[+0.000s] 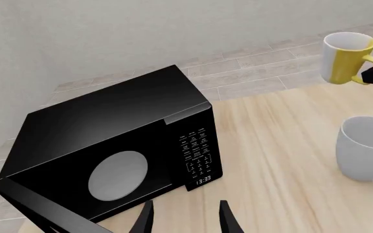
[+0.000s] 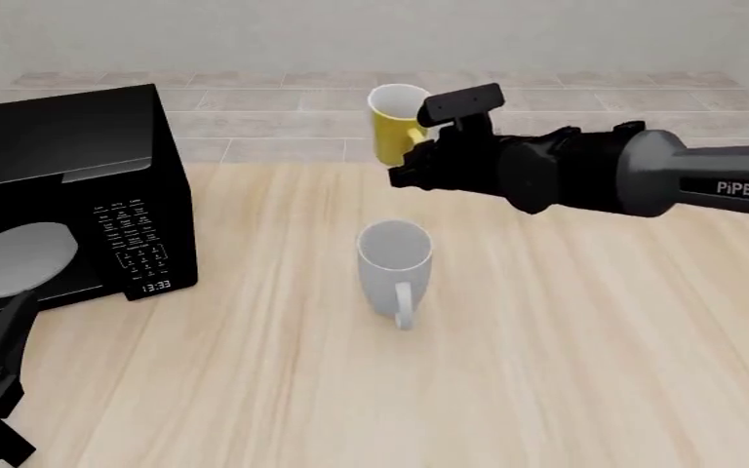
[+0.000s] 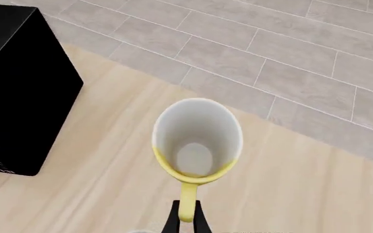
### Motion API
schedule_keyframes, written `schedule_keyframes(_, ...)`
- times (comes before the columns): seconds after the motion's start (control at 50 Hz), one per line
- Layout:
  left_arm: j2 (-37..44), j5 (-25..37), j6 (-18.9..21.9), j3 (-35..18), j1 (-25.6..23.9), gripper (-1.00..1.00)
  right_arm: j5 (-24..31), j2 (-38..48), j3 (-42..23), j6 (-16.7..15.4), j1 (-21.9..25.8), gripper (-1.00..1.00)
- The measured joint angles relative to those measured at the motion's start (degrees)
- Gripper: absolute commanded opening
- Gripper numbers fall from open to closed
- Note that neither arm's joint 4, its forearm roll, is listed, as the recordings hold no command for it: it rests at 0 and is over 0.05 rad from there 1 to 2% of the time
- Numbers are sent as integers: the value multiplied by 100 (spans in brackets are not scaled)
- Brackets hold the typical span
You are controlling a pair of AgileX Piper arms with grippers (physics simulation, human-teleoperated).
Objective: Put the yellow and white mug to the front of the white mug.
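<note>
Where the wooden table (image 2: 583,390) meets the tiled floor at its far edge, you have two mugs, one microwave and two arms to count. Your right gripper (image 2: 408,168) is pinched narrow on the handle of the yellow and white mug (image 2: 394,122), holding it upright in the air over that far edge, at twelve o'clock from the white mug (image 2: 394,261). The white mug stands upright on the table near its middle, handle toward the near side. The two mugs are apart. At nine o'clock from the white mug, well apart, sits the black microwave (image 2: 69,195), filling the table's left part. Your left gripper (image 1: 185,221) hovers near the microwave's front with its fingers parted and nothing between them. The wood at three and six o'clock of the white mug lies open.
</note>
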Motion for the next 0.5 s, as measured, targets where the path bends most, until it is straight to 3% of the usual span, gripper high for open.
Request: schedule_keyframes(0.5, 0, 0, 0, 0, 0, 100, -307, 612, -52, 36, -475, -100)
